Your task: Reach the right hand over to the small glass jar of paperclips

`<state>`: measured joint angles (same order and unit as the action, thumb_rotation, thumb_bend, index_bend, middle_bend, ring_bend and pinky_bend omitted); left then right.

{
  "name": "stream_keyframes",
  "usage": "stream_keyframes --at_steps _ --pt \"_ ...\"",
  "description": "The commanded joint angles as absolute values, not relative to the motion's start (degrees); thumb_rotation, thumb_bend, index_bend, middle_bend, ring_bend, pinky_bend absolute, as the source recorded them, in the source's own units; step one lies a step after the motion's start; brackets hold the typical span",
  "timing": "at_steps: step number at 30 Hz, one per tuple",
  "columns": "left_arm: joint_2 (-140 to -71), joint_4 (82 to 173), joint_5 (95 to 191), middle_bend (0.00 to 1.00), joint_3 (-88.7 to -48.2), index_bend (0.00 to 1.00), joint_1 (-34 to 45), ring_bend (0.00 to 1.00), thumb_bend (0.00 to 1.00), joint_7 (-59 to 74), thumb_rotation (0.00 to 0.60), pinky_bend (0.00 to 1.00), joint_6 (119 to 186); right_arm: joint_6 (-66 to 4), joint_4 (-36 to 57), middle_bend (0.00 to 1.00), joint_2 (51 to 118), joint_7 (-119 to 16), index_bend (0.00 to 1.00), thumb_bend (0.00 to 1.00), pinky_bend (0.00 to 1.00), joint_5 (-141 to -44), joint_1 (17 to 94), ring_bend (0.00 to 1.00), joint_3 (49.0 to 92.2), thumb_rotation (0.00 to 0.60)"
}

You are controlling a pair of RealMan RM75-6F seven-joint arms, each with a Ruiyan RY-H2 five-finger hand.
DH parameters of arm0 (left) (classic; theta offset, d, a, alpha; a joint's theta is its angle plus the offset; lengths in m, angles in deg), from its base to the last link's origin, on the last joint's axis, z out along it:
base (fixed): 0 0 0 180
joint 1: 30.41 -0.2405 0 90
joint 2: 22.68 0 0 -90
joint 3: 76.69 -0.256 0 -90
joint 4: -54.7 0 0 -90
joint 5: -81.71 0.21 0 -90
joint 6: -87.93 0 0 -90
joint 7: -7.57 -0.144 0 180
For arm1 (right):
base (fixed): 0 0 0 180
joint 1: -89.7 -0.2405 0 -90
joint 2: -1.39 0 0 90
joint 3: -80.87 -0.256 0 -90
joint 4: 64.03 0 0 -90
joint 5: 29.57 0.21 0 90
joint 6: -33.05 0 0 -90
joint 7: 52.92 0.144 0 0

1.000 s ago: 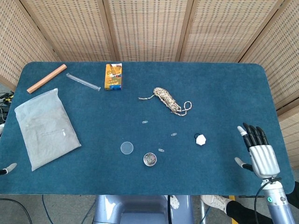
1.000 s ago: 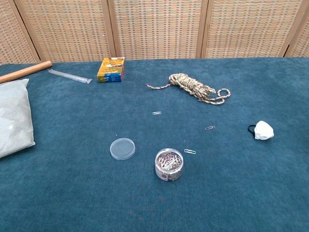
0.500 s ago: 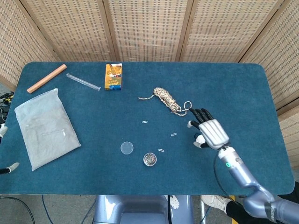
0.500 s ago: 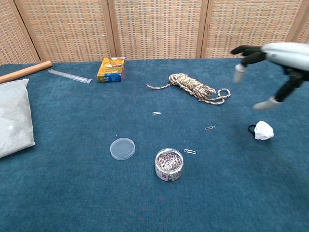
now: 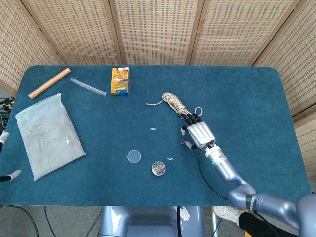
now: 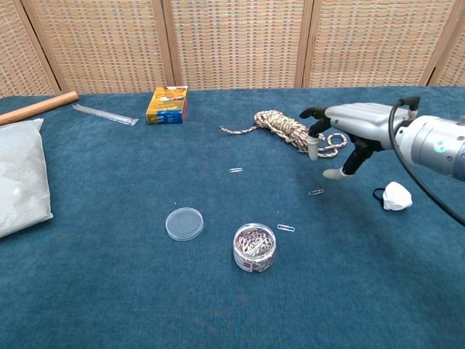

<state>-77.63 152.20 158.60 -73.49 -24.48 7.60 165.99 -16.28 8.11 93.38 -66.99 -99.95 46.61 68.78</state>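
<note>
Right hand [image 6: 349, 127] out over the blue felt table [image 5: 247, 98], palm down, fingers spread and gripping nothing, hovering above the loose end of the coiled rope [image 6: 290, 129]. Small glass jar of paperclips [image 6: 254, 247] down at the near middle of the table, well apart from that hand, nearer the robot and off toward its left. Standing upright, short and round, open mouth facing up, so no long axis along the table; clear glass, a tangle of metal clips filling it, a red-and-white label low on the wall. Flat, round, clear plastic lid [image 6: 184, 222] lying just beside the jar on its left. Thin bent-wire loose paperclip [image 6: 285, 227] close to the jar on the hand's side, another [image 6: 315, 192] just below the fingertips. Left hand [image 5: 10, 176] barely peeking in at the table's edge in the head view, state impossible to tell.
</note>
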Motion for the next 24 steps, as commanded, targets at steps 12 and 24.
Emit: stream_keyframes --at_steps 12,24 --pt "-77.8 152.1 158.8 0.0 -73.6 0.0 -24.6 0.0 0.0 7.6 0.6 0.0 166.2 -14.9 2.4 0.0 98.3 -68.9 0.47 0.3 0.0 -97.4 44.6 0.0 69.3 0.6" --pt "-78.0 151.8 158.2 0.0 -73.4 0.0 -24.2 0.0 0.0 7.6 0.6 0.0 165.4 -13.5 -2.5 0.0 101.3 -67.6 0.51 0.31 0.0 -97.6 43.8 0.0 70.4 0.6"
